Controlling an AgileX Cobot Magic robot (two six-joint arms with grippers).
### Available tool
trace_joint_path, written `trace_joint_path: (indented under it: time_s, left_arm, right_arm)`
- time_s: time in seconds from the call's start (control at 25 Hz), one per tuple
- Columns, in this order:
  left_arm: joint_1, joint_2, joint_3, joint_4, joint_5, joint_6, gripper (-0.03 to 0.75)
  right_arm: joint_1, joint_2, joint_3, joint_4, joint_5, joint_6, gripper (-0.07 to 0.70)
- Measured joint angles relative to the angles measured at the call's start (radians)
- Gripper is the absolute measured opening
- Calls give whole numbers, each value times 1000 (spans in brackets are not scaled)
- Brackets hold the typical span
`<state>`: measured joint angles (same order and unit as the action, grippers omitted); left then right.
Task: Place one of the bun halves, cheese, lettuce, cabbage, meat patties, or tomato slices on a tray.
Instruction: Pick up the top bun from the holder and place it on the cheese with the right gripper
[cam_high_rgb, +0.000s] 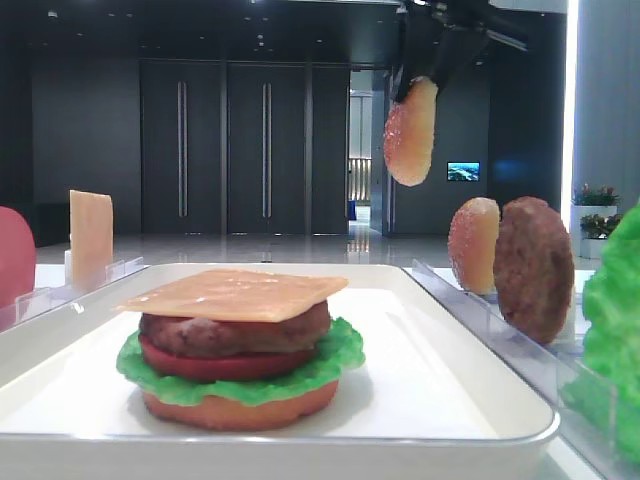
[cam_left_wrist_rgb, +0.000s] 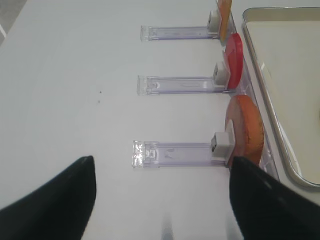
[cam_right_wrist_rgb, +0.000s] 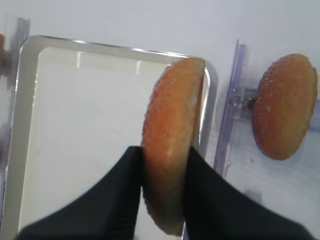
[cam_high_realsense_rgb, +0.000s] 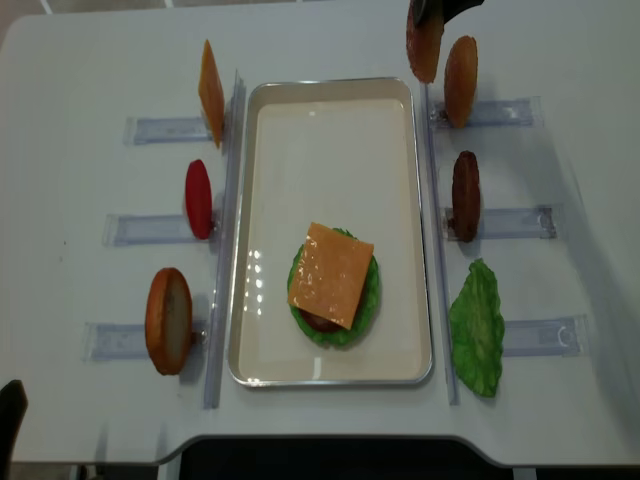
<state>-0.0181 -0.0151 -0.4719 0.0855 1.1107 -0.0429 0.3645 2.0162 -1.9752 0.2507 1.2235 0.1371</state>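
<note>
Right gripper (cam_right_wrist_rgb: 165, 170) is sitting nearest the right wrist lens, black fingers (cam_right_wrist_rgb: 115, 195) clenching a seeded bun half (cam_right_wrist_rgb: 172, 145) edge-on, one finger on each face. The bun is hanging in the air over the far right corner rim of the white tray (cam_right_wrist_rgb: 30, 125); in the overhead view the same bun (cam_high_realsense_rgb: 424, 42) is hanging at that corner, just beside a second seeded bun half (cam_high_realsense_rgb: 461, 68) standing upright in its clear holder strip (cam_high_realsense_rgb: 500, 112) right of the tray.

On the tray a stack is sitting toward the near half: orange bun base (cam_high_rgb: 240, 408) at the bottom, green lettuce (cam_high_rgb: 330, 362) frilling out, red tomato slice (cam_high_rgb: 225, 364), brown meat patty (cam_high_rgb: 235, 332), square cheese slice (cam_high_rgb: 235, 293) on top, tilted slightly.

Right of the tray, a meat patty (cam_high_realsense_rgb: 466, 195) is standing on edge in the middle holder and a lettuce leaf (cam_high_realsense_rgb: 477, 328) is standing upright in the nearest one. Left of the tray, a cheese slice (cam_high_realsense_rgb: 211, 92), a tomato slice (cam_high_realsense_rgb: 199, 198) and a bun piece (cam_high_realsense_rgb: 168, 320) are each standing upright in holders.

Left gripper (cam_left_wrist_rgb: 160, 200) is hovering above the bare table (cam_left_wrist_rgb: 75, 75) left of the tray, fingers spread wide apart, gripping nothing, near the holder with the bun piece.
</note>
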Motion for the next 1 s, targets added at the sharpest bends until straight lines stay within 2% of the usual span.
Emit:
trace_joint_path:
  time_s: [0.32,0.6,0.84,1.0]
  left_arm:
    - [0,0,0,0,0,0,636]
    - [0,0,0,0,0,0,636]
    - [0,0,0,0,0,0,636]
    - [0,0,0,0,0,0,636]
  right_arm:
    - [19,-88,90,37,0,-27,182]
    - [23,-272,332,90,-7,-35,182]
    - [29,-468,592,200,-114,-88,182]
    - [30,-584,745,330,-202,-175,182]
